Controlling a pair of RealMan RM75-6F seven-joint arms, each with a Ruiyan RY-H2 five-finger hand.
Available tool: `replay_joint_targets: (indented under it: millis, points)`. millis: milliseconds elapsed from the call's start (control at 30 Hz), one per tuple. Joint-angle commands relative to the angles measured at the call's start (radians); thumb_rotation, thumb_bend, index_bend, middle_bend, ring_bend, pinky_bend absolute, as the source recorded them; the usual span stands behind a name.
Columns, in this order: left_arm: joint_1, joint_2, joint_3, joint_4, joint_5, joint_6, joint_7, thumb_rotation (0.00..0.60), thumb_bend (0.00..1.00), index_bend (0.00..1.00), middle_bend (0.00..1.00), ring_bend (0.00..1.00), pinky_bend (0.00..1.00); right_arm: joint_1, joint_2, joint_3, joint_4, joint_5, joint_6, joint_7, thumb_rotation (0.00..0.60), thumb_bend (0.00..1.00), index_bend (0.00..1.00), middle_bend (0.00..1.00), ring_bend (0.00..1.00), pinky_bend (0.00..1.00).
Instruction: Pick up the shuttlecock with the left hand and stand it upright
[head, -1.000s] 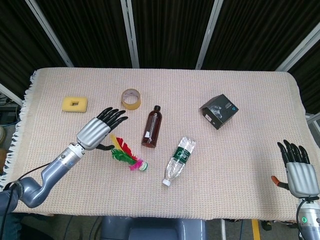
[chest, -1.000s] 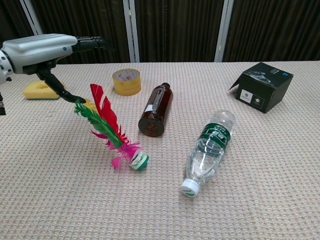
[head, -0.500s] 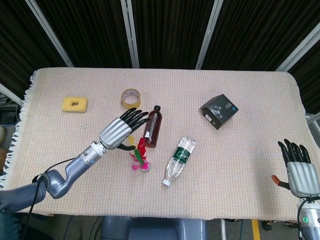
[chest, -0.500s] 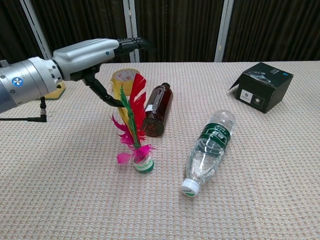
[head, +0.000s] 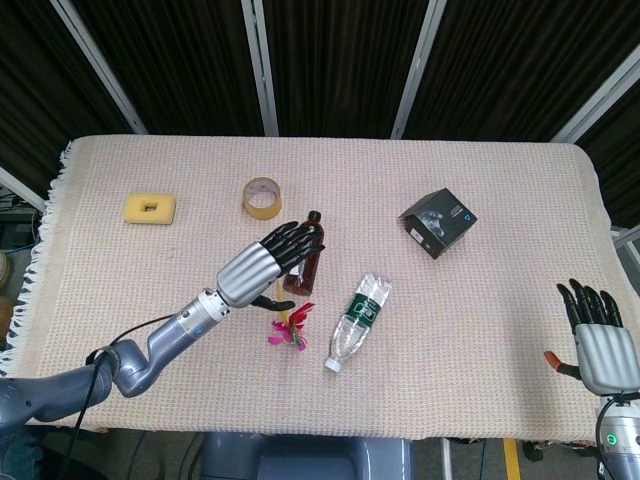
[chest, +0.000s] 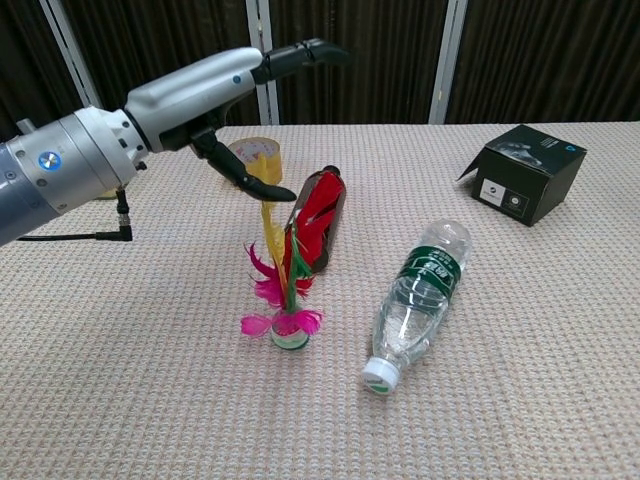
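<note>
Left hand (head: 262, 270) first, in the head view: we see it stretched out flat above the shuttlecock (head: 290, 328), long fingers extended toward the brown bottle (head: 303, 258) just beyond them, the thumb tucked underneath. A second ago the shuttlecock lay on its side below the hand with its feathers pointing back toward the wrist; now its feathers are bunched over its base, which sits on the desk (head: 480, 220) just below and to the near side of the hand. The hand itself has swept across toward the bottle in that time. Our right hand (head: 600, 345) rests far off at the desk's opposite edge, fingers straight and apart, holding nothing.

In the chest view, the left hand (chest: 225, 90) hovers above the shuttlecock (chest: 288, 290), and only the thumb reaches down to the yellow feather's tip; whether it touches or merely sits beside it we cannot tell. The other fingers are spread and hold nothing. The shuttlecock now stands on its green-and-white base directly under the thumb, feathers rising nearly straight, where half a second ago it leaned. The clear water bottle (chest: 415, 300) lies beyond it, away from the hand.

We judge the standing-up essentially done; what remains is lifting the thumb clear without tipping it.
</note>
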Motion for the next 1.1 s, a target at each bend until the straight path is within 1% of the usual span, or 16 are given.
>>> replay_joint_targets:
  millis: [33,100,167,267,367,433,500,567,667,700,733,767,833,900,1000,1100]
  points:
    - [0.014,0.037,-0.005,-0.056,0.008,0.046,-0.048,0.600,0.06,0.07,0.00,0.00,0.00,0.000,-0.005,-0.002,-0.002,-0.005,0.005,-0.009,0.600,0.13,0.00,0.00,0.00,0.00]
    - [0.028,0.072,-0.001,-0.097,0.006,0.064,-0.052,0.600,0.07,0.07,0.00,0.00,0.00,-0.003,-0.007,0.000,-0.002,-0.003,0.010,-0.013,0.600,0.13,0.00,0.00,0.00,0.00]
    - [0.055,0.132,0.020,-0.153,-0.008,0.053,-0.027,0.600,0.08,0.07,0.00,0.00,0.00,-0.004,-0.007,0.002,-0.002,0.000,0.013,-0.014,0.600,0.13,0.00,0.00,0.00,0.00]
    - [0.118,0.267,0.067,-0.267,-0.070,-0.003,0.092,0.600,0.09,0.07,0.00,0.00,0.00,-0.006,-0.005,0.005,-0.003,0.007,0.015,-0.014,0.600,0.13,0.00,0.00,0.00,0.00]
    - [0.194,0.360,0.094,-0.348,-0.154,-0.012,0.213,0.600,0.10,0.06,0.00,0.00,0.00,-0.007,-0.004,0.005,-0.005,0.009,0.015,-0.012,0.600,0.13,0.00,0.00,0.00,0.00]
    - [0.268,0.402,0.108,-0.380,-0.205,0.038,0.310,0.600,0.10,0.06,0.00,0.00,0.00,-0.008,-0.004,0.005,-0.007,0.007,0.018,-0.012,0.600,0.13,0.00,0.00,0.00,0.00]
    - [0.352,0.421,0.122,-0.390,-0.248,0.116,0.393,0.600,0.10,0.06,0.00,0.00,0.00,-0.009,-0.004,0.005,-0.008,0.004,0.021,-0.013,0.600,0.13,0.00,0.00,0.00,0.00]
    - [0.444,0.429,0.138,-0.402,-0.293,0.205,0.483,0.600,0.10,0.06,0.00,0.00,0.00,-0.007,-0.006,0.006,-0.007,0.006,0.018,-0.015,0.600,0.13,0.00,0.00,0.00,0.00]
    - [0.536,0.417,0.144,-0.407,-0.345,0.298,0.579,0.600,0.10,0.05,0.00,0.00,0.00,-0.003,-0.010,0.010,-0.006,0.016,0.009,-0.016,0.600,0.13,0.00,0.00,0.00,0.00]
    - [0.595,0.385,0.147,-0.383,-0.380,0.355,0.622,0.600,0.10,0.05,0.00,0.00,0.00,0.001,-0.015,0.012,-0.002,0.017,0.005,-0.019,0.600,0.13,0.00,0.00,0.00,0.00]
    - [0.635,0.342,0.145,-0.347,-0.394,0.399,0.630,0.600,0.10,0.05,0.00,0.00,0.00,0.003,-0.018,0.012,0.000,0.019,0.002,-0.024,0.600,0.13,0.00,0.00,0.00,0.00]
    - [0.652,0.311,0.139,-0.316,-0.405,0.408,0.642,0.600,0.10,0.05,0.00,0.00,0.00,0.006,-0.021,0.012,-0.001,0.019,-0.002,-0.027,0.600,0.13,0.00,0.00,0.00,0.00]
    - [0.657,0.304,0.132,-0.303,-0.398,0.403,0.650,0.600,0.10,0.05,0.00,0.00,0.00,0.008,-0.021,0.011,-0.002,0.015,-0.003,-0.028,0.600,0.13,0.00,0.00,0.00,0.00]
    - [0.663,0.295,0.111,-0.304,-0.391,0.412,0.630,0.600,0.10,0.04,0.00,0.00,0.00,0.009,-0.023,0.007,-0.003,0.009,-0.005,-0.030,0.600,0.13,0.00,0.00,0.00,0.00]
    - [0.669,0.300,0.107,-0.296,-0.369,0.401,0.611,0.600,0.10,0.03,0.00,0.00,0.00,0.010,-0.025,0.002,-0.002,0.003,-0.006,-0.036,0.600,0.13,0.00,0.00,0.00,0.00]
    - [0.673,0.304,0.091,-0.287,-0.362,0.398,0.596,0.600,0.10,0.03,0.00,0.00,0.00,0.012,-0.029,0.002,0.001,0.011,-0.014,-0.044,0.600,0.13,0.00,0.00,0.00,0.00]
